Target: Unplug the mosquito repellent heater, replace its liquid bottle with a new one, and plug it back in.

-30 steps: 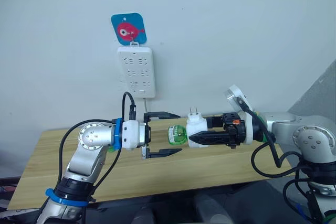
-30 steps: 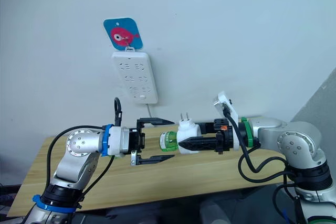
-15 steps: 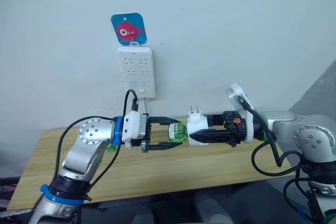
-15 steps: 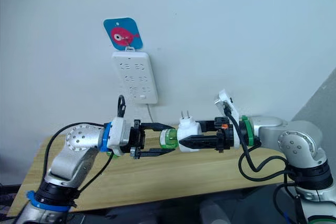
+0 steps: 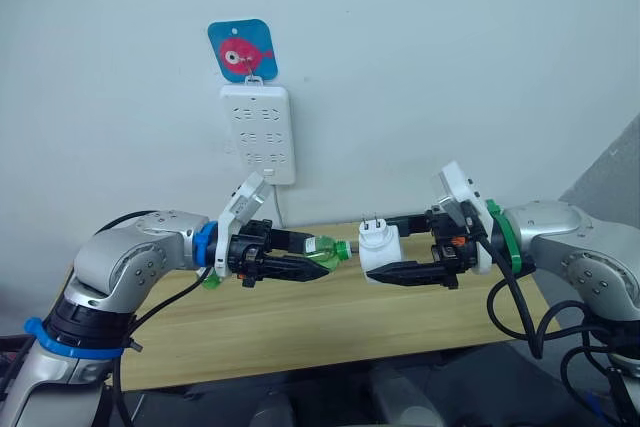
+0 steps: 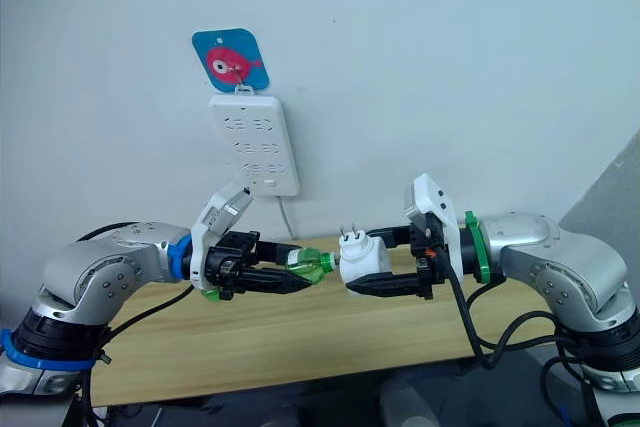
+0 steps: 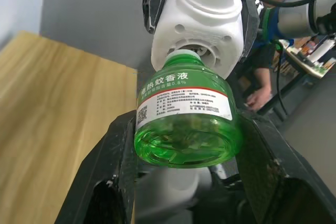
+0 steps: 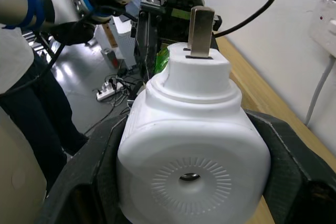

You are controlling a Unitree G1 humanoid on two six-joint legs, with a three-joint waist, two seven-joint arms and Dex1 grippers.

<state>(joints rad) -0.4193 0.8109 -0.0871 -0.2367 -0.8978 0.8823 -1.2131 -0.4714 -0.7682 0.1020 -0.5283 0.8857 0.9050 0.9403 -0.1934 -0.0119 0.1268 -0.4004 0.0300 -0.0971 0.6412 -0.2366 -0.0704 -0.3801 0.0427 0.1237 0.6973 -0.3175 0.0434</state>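
Heater: small white rounded plastic mosquito repellent heater point(image 5: 379, 252), unplugged, held in the air above the light wooden tabletop point(image 5: 300, 332), between my two arms. Its two metal prongs point(image 5: 372, 222) point upward; the round vent hole point(image 8: 189, 177) with its ring of fine ribs faces my right wrist camera.

Right gripper: my right gripper point(image 5: 385, 257) holds the heater, one black finger on each side of the white body, closed firmly against it.

Bottle: small green transparent liquid bottle point(image 5: 322, 249) with a white printed label point(image 7: 184, 99), lying roughly level. Its neck is already out of the round socket on the heater's underside, with a short gap between them.

Left gripper: my left gripper point(image 5: 318, 254) is clamped narrowly on the green bottle, one black finger on each flank of its base.

Relation: the two grippers face each other tip to tip, bottle and heater in a line between them, above the table and not touching it.

Wall: long white multi-socket power strip point(image 5: 258, 134) hangs upright on the pale wall, above and behind my left gripper, under a blue square hook plate with a pink fish point(image 5: 242, 49). A white cable point(image 5: 277, 210) drops from the strip's lower edge.

Background: a person in dark clothing point(image 7: 265, 51) shows behind the heater in the left wrist view.
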